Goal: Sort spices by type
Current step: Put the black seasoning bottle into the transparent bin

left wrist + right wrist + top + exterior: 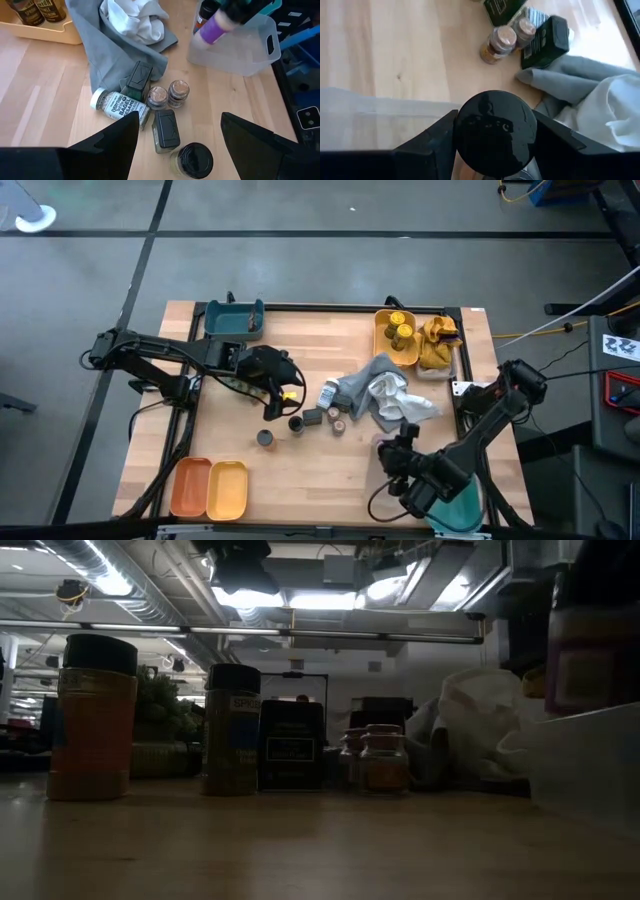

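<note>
Black-lidded jar (pixel 495 131) sits clamped between our right gripper (pixel 495 137) jaws, over the clear bin (pixel 240 50); left gripper (pixel 180 137) gapes wide above unsorted spices (pixel 165 112), so much remains.

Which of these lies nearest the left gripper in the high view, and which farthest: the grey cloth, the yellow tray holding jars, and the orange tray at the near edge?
From the left gripper, open above the loose spice jars:
1. Grey cloth, towards the table's middle, on the gripper's right.
2. Orange tray, at the near left corner.
3. Yellow tray holding jars, at the far edge towards the right.
</note>
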Controlling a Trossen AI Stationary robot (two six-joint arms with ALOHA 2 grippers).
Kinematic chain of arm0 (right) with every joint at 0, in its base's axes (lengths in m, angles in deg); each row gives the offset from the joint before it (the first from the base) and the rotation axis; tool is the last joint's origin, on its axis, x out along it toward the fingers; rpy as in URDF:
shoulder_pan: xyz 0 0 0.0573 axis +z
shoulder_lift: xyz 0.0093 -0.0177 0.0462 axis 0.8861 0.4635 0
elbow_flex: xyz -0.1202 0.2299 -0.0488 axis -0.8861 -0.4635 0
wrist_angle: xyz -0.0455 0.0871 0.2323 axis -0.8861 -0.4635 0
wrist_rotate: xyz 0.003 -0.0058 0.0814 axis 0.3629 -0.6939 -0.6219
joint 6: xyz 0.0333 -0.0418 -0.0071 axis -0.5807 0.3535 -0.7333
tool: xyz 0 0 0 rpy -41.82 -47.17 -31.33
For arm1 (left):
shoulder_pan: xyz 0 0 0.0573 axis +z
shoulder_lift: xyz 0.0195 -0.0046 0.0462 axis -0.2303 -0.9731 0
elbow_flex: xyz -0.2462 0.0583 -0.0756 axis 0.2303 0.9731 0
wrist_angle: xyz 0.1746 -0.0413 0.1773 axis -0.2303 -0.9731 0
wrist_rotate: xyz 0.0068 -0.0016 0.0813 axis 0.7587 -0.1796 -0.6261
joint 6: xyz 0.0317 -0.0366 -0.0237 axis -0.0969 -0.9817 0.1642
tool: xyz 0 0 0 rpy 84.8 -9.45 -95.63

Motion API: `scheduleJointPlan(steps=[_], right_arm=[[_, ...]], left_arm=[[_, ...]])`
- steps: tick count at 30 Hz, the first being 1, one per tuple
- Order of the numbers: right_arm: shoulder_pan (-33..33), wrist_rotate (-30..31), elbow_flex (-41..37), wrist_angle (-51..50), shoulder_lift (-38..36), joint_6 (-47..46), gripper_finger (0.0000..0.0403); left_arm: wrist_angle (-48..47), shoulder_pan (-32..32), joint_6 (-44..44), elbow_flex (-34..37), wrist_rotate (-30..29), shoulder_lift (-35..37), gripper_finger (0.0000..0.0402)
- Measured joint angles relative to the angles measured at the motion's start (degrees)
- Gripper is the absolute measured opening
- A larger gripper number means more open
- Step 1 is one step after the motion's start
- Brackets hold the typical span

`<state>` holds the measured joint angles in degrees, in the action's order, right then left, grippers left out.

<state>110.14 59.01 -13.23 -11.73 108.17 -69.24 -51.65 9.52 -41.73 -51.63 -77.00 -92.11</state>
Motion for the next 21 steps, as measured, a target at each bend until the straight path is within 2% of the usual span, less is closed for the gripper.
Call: scheduleJointPlan(steps=[7,12,21], right_arm=[[-0.3,0.1,-4.5,5.7,0.0,-2.2,0.0209],[-0.2,0.1,-5.7,6.0,0.0,-5.7,0.0209],[-0.2,-0.5,-7.3,6.8,0.0,-6.0,0.0223]], left_arm=[[0.9,0.0,0.0,0.0,0.0,0.0,0.0265],[0.9,0.0,-1.1,0.0,0.0,0.0,0.0265],[0.8,0.0,-1.1,0.0,0.0,0.0,0.0265]])
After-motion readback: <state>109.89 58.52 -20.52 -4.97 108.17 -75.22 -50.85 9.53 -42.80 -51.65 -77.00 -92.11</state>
